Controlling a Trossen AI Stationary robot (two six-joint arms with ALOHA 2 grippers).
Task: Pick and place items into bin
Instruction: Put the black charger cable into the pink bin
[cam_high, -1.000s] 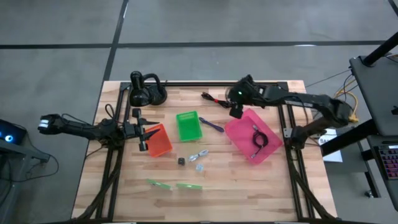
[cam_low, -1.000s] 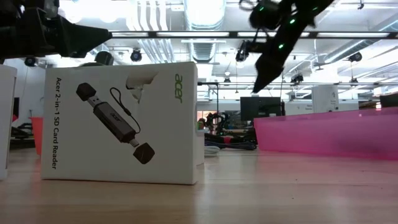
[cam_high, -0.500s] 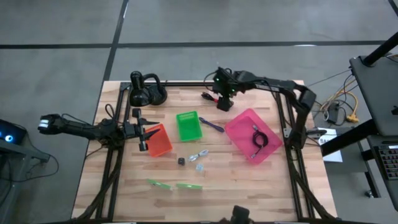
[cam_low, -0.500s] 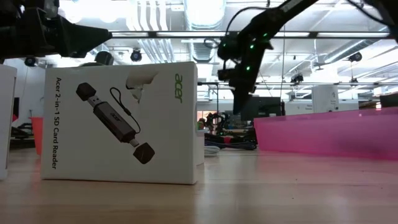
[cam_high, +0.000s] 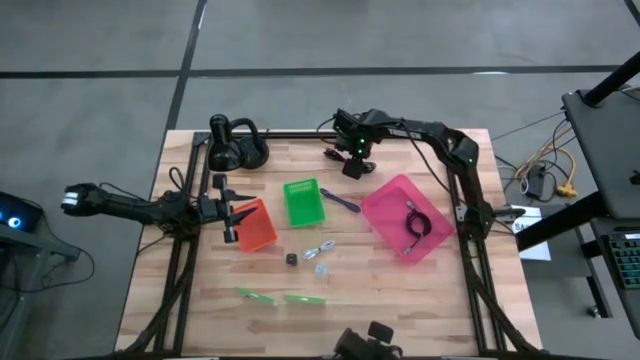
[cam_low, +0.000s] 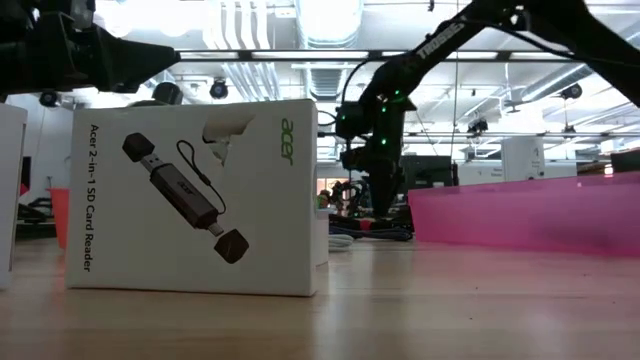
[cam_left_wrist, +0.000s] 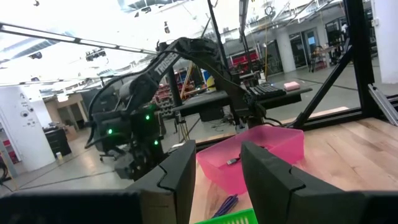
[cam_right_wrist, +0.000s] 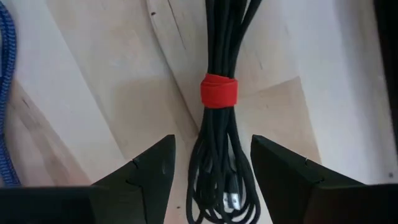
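My right gripper (cam_high: 351, 165) is open and low over a black coiled cable (cam_right_wrist: 221, 134) bound with a red tie (cam_right_wrist: 220, 90), which lies flat on the wood near the table's far edge. Its fingers (cam_right_wrist: 149, 177) stand on either side of the bundle without touching it. Another black cable (cam_high: 415, 222) lies in the pink bin (cam_high: 385, 205). The blue cord (cam_high: 340, 200), tiny black cube (cam_high: 291, 259), silvery bits (cam_high: 320, 250) and green strips (cam_high: 258, 295) lie on the table. My left gripper (cam_high: 232, 212) waits open by the orange bin (cam_high: 257, 228).
A green bin (cam_high: 303, 202) stands between the orange and pink bins. The black desk lamp (cam_high: 235, 145) sits at the far left corner. The blue cord (cam_right_wrist: 7, 93) runs beside the cable. In the low view a white card-reader box (cam_low: 190, 195) stands close to the camera.
My right gripper has moved from over the pink bin's far corner toward the table's far left and come down over the red-tied cable. The gap between its fingers has stayed the same. The left arm and the items have kept still.
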